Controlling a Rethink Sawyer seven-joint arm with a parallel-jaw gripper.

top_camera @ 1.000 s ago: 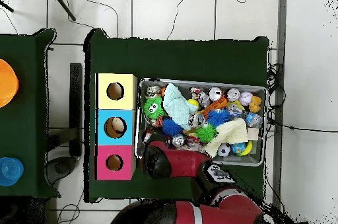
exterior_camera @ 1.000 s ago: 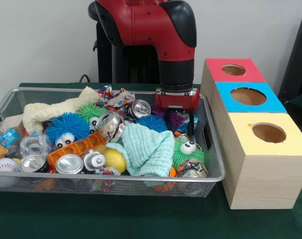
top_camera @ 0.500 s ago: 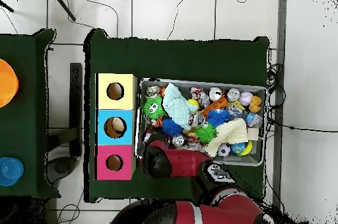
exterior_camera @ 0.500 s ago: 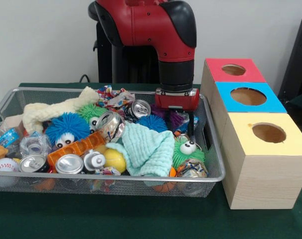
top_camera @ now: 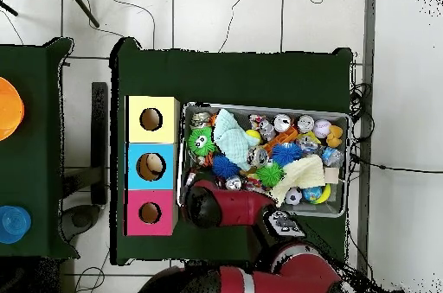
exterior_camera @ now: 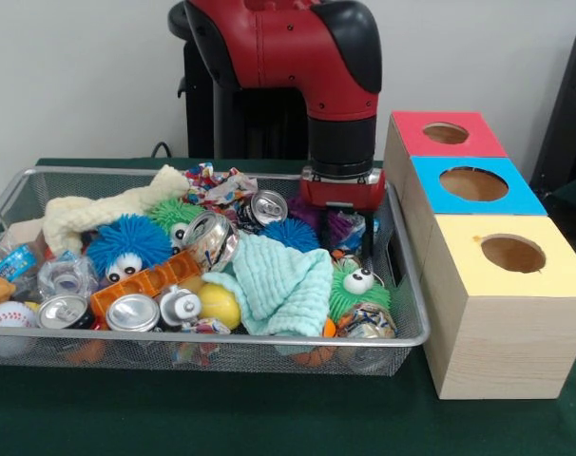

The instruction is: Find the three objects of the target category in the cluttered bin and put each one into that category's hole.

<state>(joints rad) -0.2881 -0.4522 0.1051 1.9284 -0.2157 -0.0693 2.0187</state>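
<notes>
We've got the gripper (exterior_camera: 364, 249) dipped into the bin (exterior_camera: 402, 275) at its far right end, two fingers showing, spread impossible to tell; the green fuzzy toy (exterior_camera: 356, 285) sits just nearer, directly below.

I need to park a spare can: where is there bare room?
Bare green cloth lies in front of the mesh bin and the yellow box. The bin itself is crowded rim to rim.

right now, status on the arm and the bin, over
Gripper low over the bin's box-side end, fingers hard to read. Nothing seen in its grasp. Green fuzzy toy and crushed cans crowd below. Box holes unobstructed.
</notes>
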